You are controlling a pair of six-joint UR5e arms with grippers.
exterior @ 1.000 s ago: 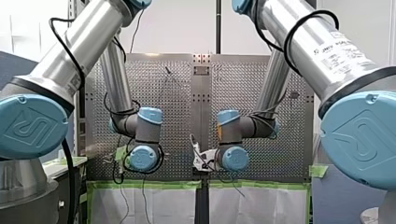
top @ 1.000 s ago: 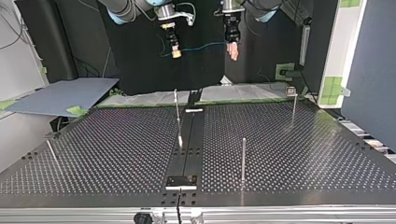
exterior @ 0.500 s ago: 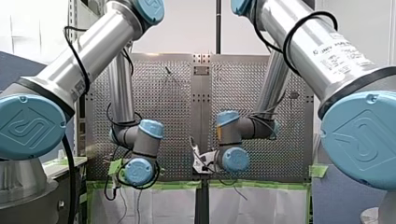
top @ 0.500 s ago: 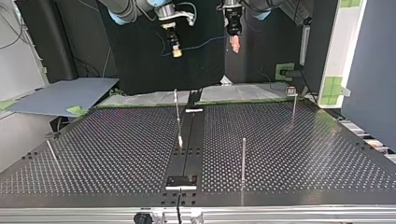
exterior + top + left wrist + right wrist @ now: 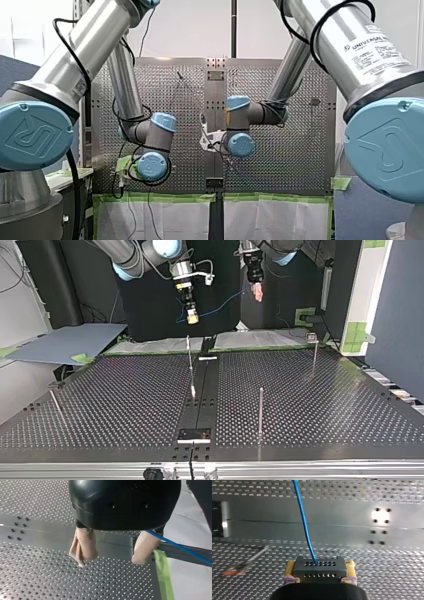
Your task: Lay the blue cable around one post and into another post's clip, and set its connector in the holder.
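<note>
In the right wrist view a black connector (image 5: pixel 319 566) sits clamped between my right gripper's yellow pads (image 5: pixel 290 571), and the blue cable (image 5: pixel 303 517) runs out ahead of it. In the top view my right gripper (image 5: pixel 191 317) hangs above the table's far edge, with the cable (image 5: pixel 225 300) slanting up toward my left gripper (image 5: pixel 257 290). My left gripper (image 5: pixel 110 560) is open with nothing between its beige pads (image 5: pixel 83 546); the cable (image 5: pixel 180 547) passes along the outside of one finger. The holder (image 5: pixel 194 434) lies at the near middle of the table. A clip-topped post (image 5: pixel 313 352) stands at the far right.
A thin leaning post (image 5: pixel 190 360) with an orange tip stands near the table's centre strip. A straight post (image 5: pixel 260 410) rises at the near right and a short one (image 5: pixel 56 405) at the left. Green tape (image 5: pixel 163 577) lines the table's edge.
In the top view my right gripper has come down and slightly right with the connector. My left gripper has shifted up and to the right. The cable between them now slants more steeply.
</note>
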